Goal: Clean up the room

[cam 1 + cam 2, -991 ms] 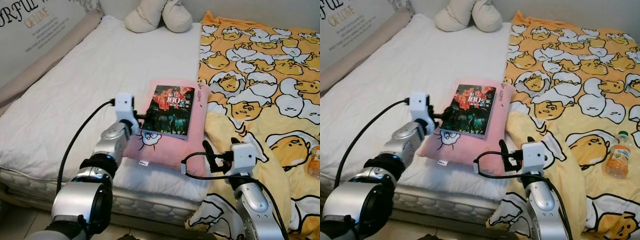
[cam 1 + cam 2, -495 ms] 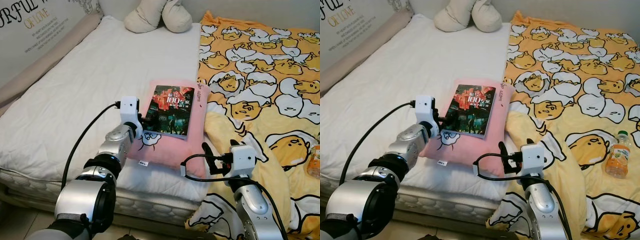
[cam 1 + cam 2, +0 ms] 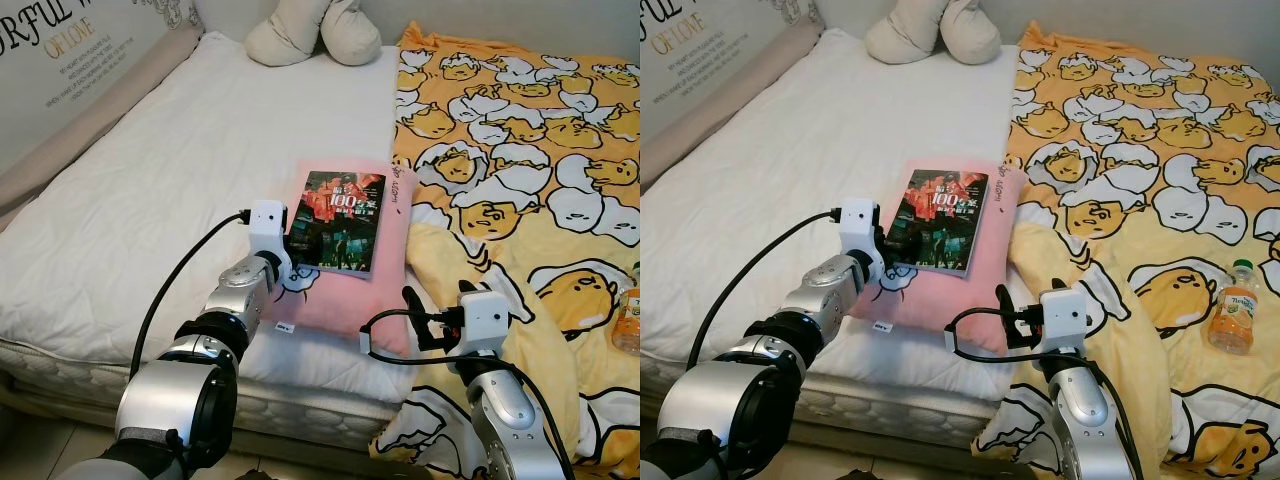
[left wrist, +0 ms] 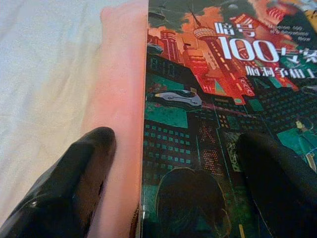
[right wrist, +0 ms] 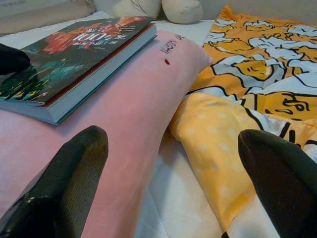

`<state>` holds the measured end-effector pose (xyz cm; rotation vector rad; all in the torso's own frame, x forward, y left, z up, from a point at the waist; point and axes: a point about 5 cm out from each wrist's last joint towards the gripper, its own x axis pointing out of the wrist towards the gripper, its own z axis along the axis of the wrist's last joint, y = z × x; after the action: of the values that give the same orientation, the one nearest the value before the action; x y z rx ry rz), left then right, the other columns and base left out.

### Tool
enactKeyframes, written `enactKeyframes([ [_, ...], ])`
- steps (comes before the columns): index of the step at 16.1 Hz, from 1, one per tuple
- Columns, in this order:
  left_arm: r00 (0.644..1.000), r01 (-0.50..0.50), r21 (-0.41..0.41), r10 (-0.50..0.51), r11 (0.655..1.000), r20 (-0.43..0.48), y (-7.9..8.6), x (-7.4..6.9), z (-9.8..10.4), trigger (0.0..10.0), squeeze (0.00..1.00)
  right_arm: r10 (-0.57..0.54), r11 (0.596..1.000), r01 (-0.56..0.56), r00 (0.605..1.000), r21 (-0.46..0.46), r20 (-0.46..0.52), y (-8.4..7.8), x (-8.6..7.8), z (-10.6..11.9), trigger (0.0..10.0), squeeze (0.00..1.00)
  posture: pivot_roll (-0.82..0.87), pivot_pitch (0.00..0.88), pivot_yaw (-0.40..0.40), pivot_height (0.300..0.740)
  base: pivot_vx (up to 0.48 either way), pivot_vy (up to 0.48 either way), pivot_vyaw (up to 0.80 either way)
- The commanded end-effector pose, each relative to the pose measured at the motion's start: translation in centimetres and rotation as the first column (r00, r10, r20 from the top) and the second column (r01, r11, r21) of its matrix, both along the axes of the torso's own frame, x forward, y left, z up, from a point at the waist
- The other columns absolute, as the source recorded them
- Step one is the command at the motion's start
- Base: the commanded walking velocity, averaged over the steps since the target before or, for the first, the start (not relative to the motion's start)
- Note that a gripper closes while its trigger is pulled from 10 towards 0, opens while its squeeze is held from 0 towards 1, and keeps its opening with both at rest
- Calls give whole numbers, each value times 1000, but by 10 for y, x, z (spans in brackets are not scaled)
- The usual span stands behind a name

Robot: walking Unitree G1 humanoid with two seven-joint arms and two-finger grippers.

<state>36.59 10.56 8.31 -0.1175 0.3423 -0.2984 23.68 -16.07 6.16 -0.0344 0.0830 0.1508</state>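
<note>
A book with a dark red and green city cover lies flat on a pink pillow in the middle of the bed. My left gripper is open at the book's near left corner. One finger rests on the pillow beside the book's edge, the other lies over the cover. My right gripper is open and holds nothing. It hovers low by the pillow's near right corner, where the pillow meets the yellow blanket.
The white mattress stretches left to a padded wall edge. The yellow egg-print blanket covers the bed's right half, with a juice bottle on it far right. Two beige cushions sit at the bed's head.
My left gripper has moved down and right, and its fingers now straddle the book's near left edge. The right arm has barely shifted.
</note>
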Motion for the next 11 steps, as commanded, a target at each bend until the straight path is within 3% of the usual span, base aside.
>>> enactKeyframes([
  [1,1000,5,15,-5,1000,-18,-1,0,-2,3569,0,9,1000,-9,1000,4,-10,2,0,0,10000,0,-154,0,64,740,0,0,0],
  [3,997,46,-19,-47,999,-61,-7,-5,-8,0,0,13,1000,-13,1000,2,-14,2,1,-1,10000,0,-154,0,63,740,0,0,0],
  [5,995,43,-49,-47,998,-83,-9,-6,-11,0,0,13,1000,-13,1000,0,-15,2,3,-1,10000,0,-156,0,64,740,0,0,0],
  [7,992,13,-140,-31,990,-124,-10,-8,-13,0,0,11,1000,-10,1000,2,-18,1,4,-2,10000,0,-156,0,64,740,0,0,0],
  [11,992,39,-126,-53,991,-112,-8,-8,-13,0,0,6,1000,-5,1000,6,-22,1,6,-3,10000,0,-156,0,66,740,0,0,0],
])
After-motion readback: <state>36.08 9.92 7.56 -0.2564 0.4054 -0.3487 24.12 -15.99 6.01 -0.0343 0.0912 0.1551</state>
